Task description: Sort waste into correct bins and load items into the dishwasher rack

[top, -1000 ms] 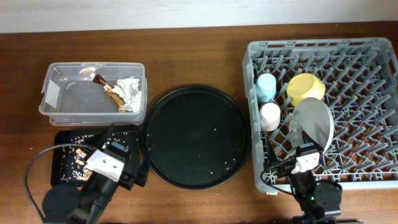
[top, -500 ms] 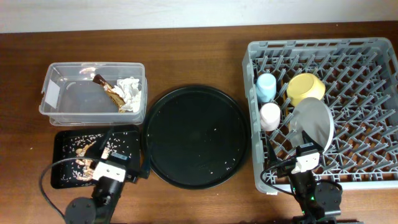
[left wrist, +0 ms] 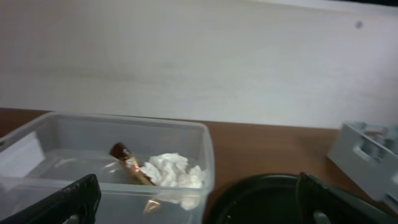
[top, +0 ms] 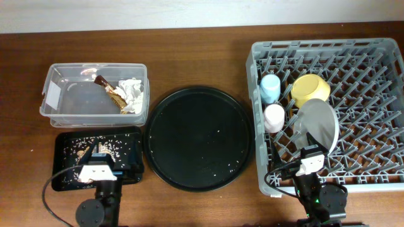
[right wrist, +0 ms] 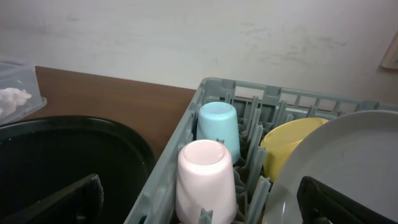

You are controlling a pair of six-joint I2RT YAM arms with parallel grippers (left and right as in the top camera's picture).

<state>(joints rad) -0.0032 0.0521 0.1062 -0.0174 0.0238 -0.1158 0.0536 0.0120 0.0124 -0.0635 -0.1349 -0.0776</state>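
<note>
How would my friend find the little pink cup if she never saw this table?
Look for the big grey rack on the right side of the table. Along its left wall two small cups stand upside down. The pink cup is the one nearer the front, beside the white plate; its neighbour is a light-blue cup.

tissues point(top: 131, 91), wrapper point(top: 112, 94): tub point(top: 95, 65) | scraps point(top: 82, 151): tray point(top: 95, 128) | blue cup point(top: 270, 87), pink cup point(top: 274, 117), bowl point(top: 310, 89), plate point(top: 317, 125): rack point(top: 328, 44)
</note>
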